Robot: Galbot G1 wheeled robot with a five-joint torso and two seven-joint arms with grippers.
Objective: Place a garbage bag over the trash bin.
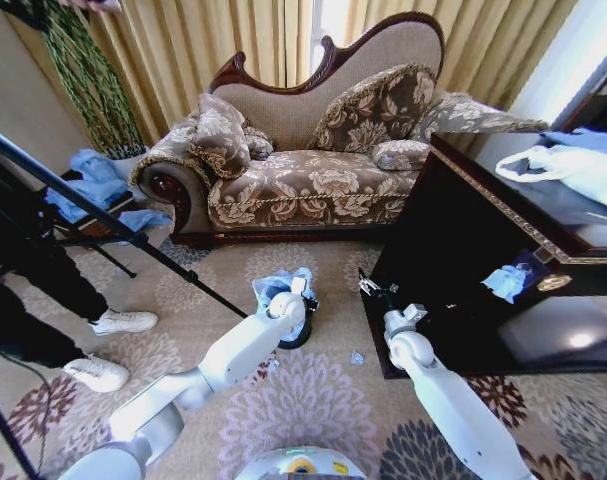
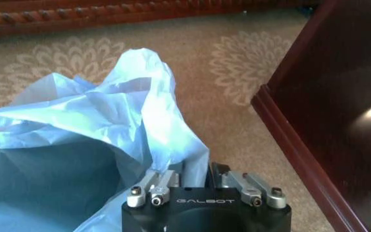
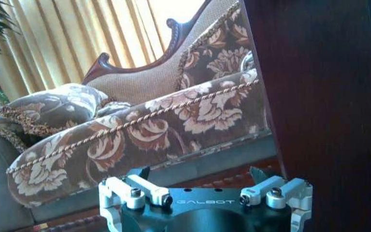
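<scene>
Trash bin (image 1: 301,330) sits on the carpet (image 1: 313,400) in front of the sofa (image 1: 303,180), just beside the dark cabinet (image 1: 463,270); only a sliver of its black wall shows under the garbage bag (image 1: 281,288), which is draped over the rim, its mouth open into the bin. Left gripper (image 1: 299,288) is right at the bag over the bin; in the left wrist view the gripper (image 2: 195,169) has its fingers still partly open and closing w/ a fold of blue film beside the left one, so I read it as not yet clamped on the bag, though the pinch point itself is half hidden. Right gripper (image 1: 371,290) hangs beside the cabinet's corner, near the bin, jaws apart, holding nothing; same in the right wrist view (image 3: 202,179). Risks, judged: film is thin and slick, so a small pinch may slip out or tear if pulled hard; bin looks light and stands free on carpet, so a sideways tug could tip or drag it toward the cabinet; w/ one gripper only, the bag mouth may collapse and sit on the rim rather than over it. Surface: patterned floral carpet, soft, a small scrap lying near the bin. Room: curtains (image 1: 233,40) behind the sofa, a tripod leg (image 1: 113,225) crossing to the bin's left, a person's shoes (image 1: 113,345) beyond it.
</scene>
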